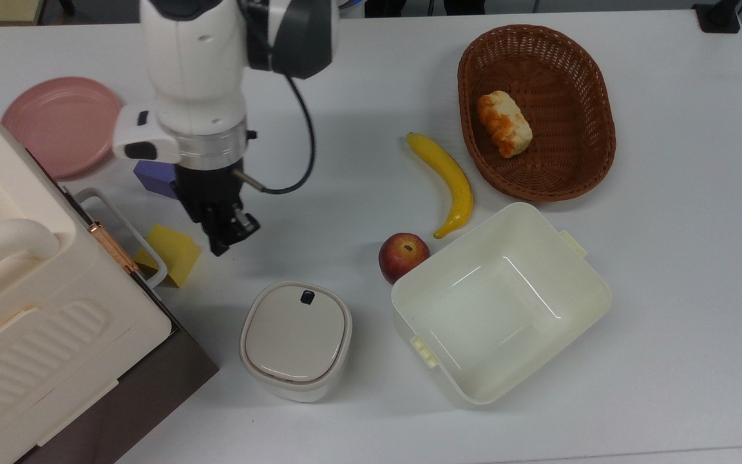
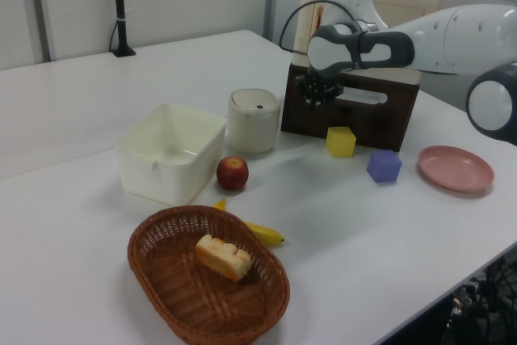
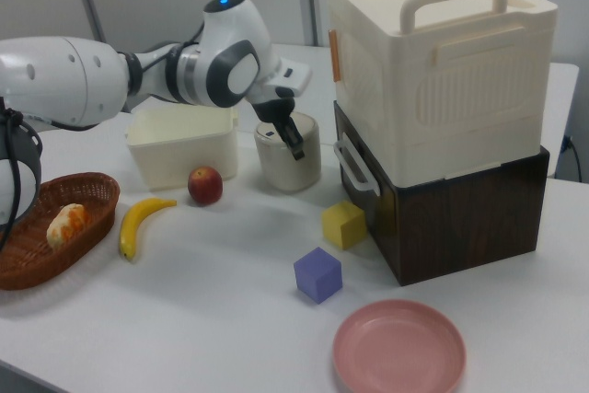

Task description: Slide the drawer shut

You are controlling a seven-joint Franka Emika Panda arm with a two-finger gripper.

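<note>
- i am holding my hand (image 1: 228, 237) above the desk (image 1: 358, 96), well apart from the drawer (image 3: 442, 218); nothing is between the fingers, which are standing close together, almost touching, as the right view shows them.
- the drawer is sitting under the cream ribbed box (image 3: 433, 62), and its dark front panel is lying flush with the dark housing in the right view, so i am judging it as already pushed home or very nearly so.
- its white loop handle (image 1: 127, 233) is sticking out from the front panel; from that handle, my hand is lying out toward the top view's right, past the yellow block (image 1: 171, 254) that is sitting just beside the handle.
- the drawer's travel is running straight into the housing, away from my hand, so any further push is needing me to come back across the yellow block and press square on the front panel.
- the lidded white canister (image 1: 295, 338) is standing near the handle too, on the top view's lower right of it, clear of that line.
</note>
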